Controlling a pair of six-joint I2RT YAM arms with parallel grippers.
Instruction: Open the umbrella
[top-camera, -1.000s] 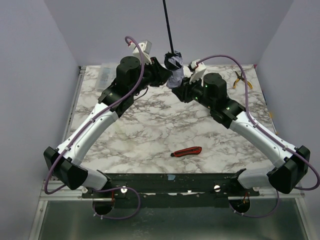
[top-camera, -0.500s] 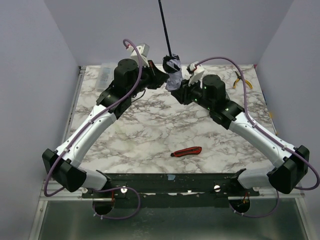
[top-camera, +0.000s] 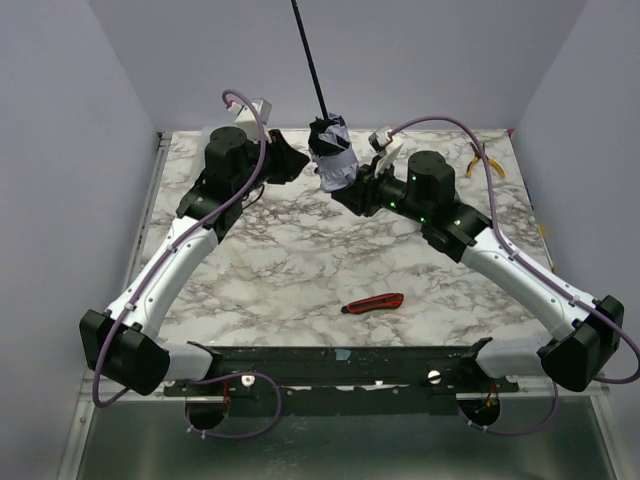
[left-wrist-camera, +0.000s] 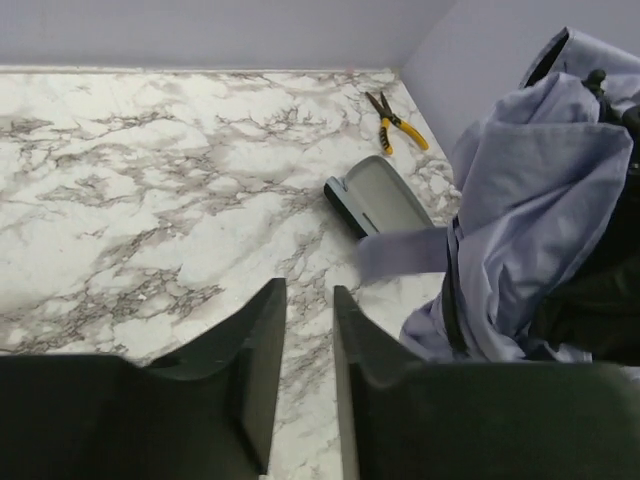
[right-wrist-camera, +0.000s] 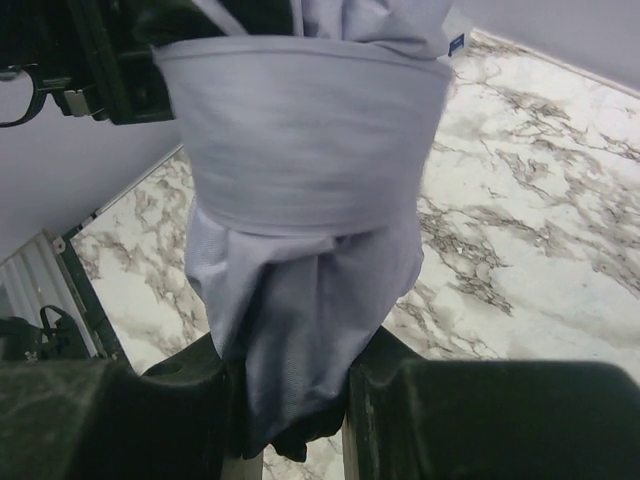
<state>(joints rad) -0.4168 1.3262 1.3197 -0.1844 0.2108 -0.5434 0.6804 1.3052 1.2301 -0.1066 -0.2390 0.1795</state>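
My right gripper holds the folded umbrella at the back middle of the table. Its thin black shaft points up and leans to the left. In the right wrist view the pale lilac canopy is bunched between my fingers, and my right gripper is shut on its lower end. My left gripper hangs just left of the umbrella, apart from it. In the left wrist view it shows a narrow gap with only marble behind it, and the canopy is off to the right.
A red-and-black utility knife lies near the front middle of the marble table. Yellow-handled pliers lie at the back right corner. A grey oval pouch lies beyond the umbrella. Lilac walls close in the back and both sides.
My left arm has drawn back to the left, away from the umbrella, with its jaws now slightly parted. The umbrella and its shaft have tilted further left in my right gripper.
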